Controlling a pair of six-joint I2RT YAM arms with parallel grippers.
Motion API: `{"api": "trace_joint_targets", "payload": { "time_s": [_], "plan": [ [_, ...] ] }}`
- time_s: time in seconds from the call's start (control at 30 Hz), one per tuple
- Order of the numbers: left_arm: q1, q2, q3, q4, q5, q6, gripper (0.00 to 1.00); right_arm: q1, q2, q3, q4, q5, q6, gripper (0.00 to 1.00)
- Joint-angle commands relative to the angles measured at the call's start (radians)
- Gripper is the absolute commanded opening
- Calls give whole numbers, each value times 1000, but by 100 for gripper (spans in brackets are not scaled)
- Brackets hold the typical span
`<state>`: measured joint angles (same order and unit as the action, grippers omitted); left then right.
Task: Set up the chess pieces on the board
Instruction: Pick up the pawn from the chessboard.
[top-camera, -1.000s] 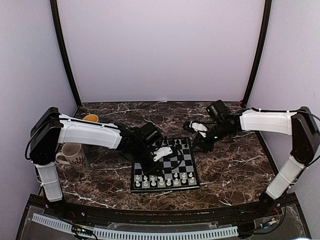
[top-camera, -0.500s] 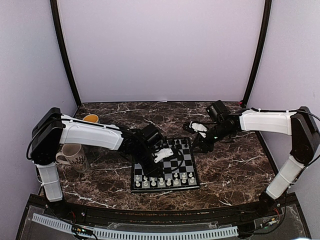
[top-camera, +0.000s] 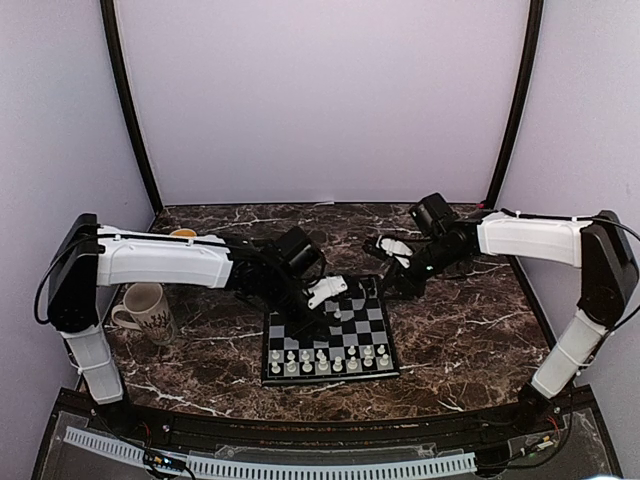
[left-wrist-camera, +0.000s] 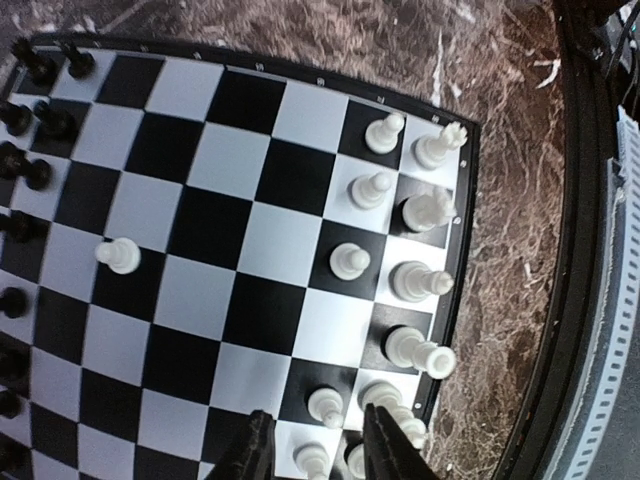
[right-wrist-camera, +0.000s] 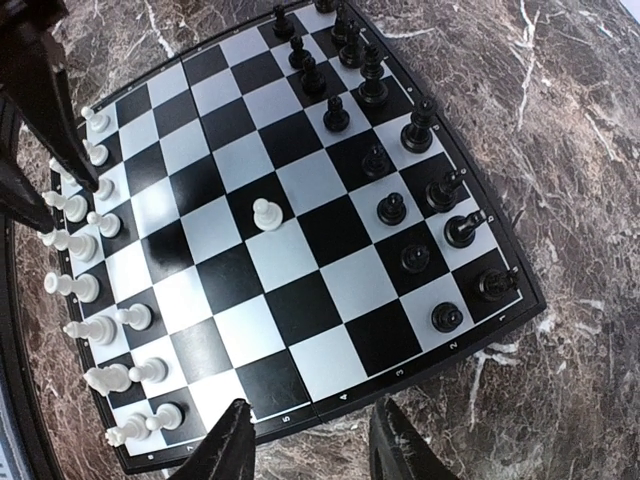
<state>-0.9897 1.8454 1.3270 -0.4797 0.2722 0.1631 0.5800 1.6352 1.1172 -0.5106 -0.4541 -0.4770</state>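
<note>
The board (top-camera: 372, 326) lies on the marble table, near the front middle. White chess pieces (left-wrist-camera: 415, 282) stand in two rows along its near side. Black chess pieces (right-wrist-camera: 392, 208) stand in two rows along its far side. One white pawn (right-wrist-camera: 266, 213) stands alone toward the middle; it also shows in the left wrist view (left-wrist-camera: 119, 255). My left gripper (top-camera: 328, 292) hovers over the board's middle, toward the near side, open and empty (left-wrist-camera: 318, 452), with the white rows below it. My right gripper (top-camera: 392, 250) is open and empty (right-wrist-camera: 316, 445), in the air beyond the board's far right corner.
A beige printed mug (top-camera: 146, 310) stands at the left by the left arm, with a yellow cup (top-camera: 182, 236) behind it. The left gripper's dark fingers (right-wrist-camera: 50, 110) show at the top left of the right wrist view. Purple walls close in the table.
My left gripper has risen and drawn back a little from the board's middle, empty. My right gripper has moved slightly up and away from the board.
</note>
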Motion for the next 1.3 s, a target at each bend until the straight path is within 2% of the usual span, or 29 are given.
{"api": "trace_joint_targets", "payload": {
  "time_s": [0.0,0.23,0.4,0.57,1.03,1.17,1.27],
  "plan": [
    [45,-169,35,-7,-32,10,34,11,34,105,-56,-50,26,39],
    [246,-268,-55,184,-283,-108,38,104,114,197,-128,18,-10,38],
    [350,-323,-146,265,-262,-150,39,195,198,258,-155,108,-27,39],
    [356,-361,-178,270,-252,-144,40,241,293,322,-170,160,-13,39],
    [356,-371,-173,261,-199,-153,42,253,435,458,-202,221,36,38],
    [356,-367,-175,260,-190,-154,42,254,464,486,-216,204,38,31],
    [356,-361,-174,258,-187,-152,42,253,472,495,-224,185,41,23]
  ]
}}
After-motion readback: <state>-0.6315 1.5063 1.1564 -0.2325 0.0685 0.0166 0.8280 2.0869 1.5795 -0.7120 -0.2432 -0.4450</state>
